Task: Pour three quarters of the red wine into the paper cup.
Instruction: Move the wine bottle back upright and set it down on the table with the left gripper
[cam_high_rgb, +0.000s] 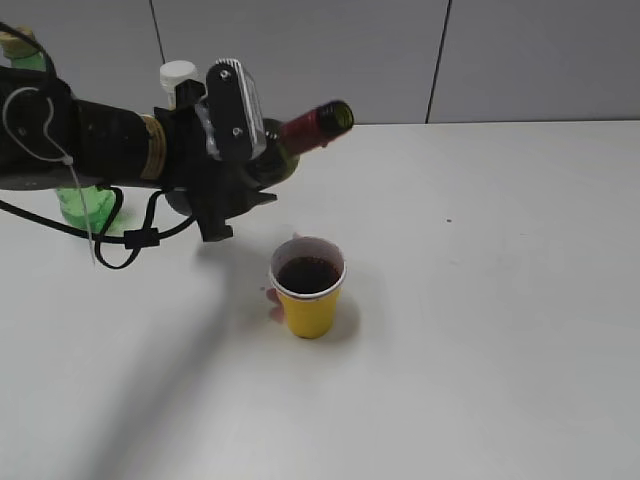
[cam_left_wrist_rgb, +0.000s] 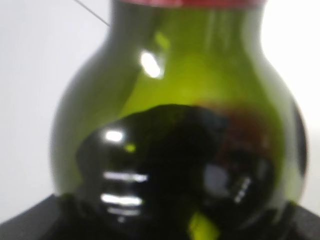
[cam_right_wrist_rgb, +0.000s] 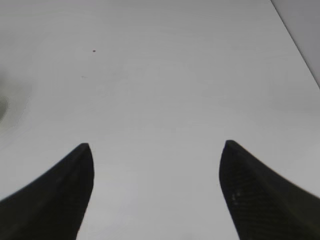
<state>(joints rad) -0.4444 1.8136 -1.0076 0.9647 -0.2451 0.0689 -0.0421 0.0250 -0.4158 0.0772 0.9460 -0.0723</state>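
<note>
- One risk: the left tool (cam_high_rgb: 240, 165), clamped on the green glass wine bottle (cam_high_rgb: 290, 140), could over-tilt and overfill the cup.
- Red wine (cam_high_rgb: 308, 274), nearly black, fills the yellow paper cup (cam_high_rgb: 309, 288) mid-desk (cam_high_rgb: 480, 330), just below the bottle's neck.
- Right tool (cam_right_wrist_rgb: 157, 165) gapes, empty.

The left arm (cam_high_rgb: 80, 140) was a thick, matte black tube with a brass-coloured ring (cam_high_rgb: 150, 145) near the wrist. A thin white cable (cam_high_rgb: 60, 160) looped over its dark casing, and a black cable (cam_high_rgb: 130, 240) hung below it, gathered by a small black clip. On the wrist sat a grey camera block (cam_high_rgb: 235, 105) with small screws showing on its face. The right gripper (cam_right_wrist_rgb: 157, 192) showed only two black, pointed fingers (cam_right_wrist_rgb: 55, 200) with a faintly woven, carbon-like surface.
</note>
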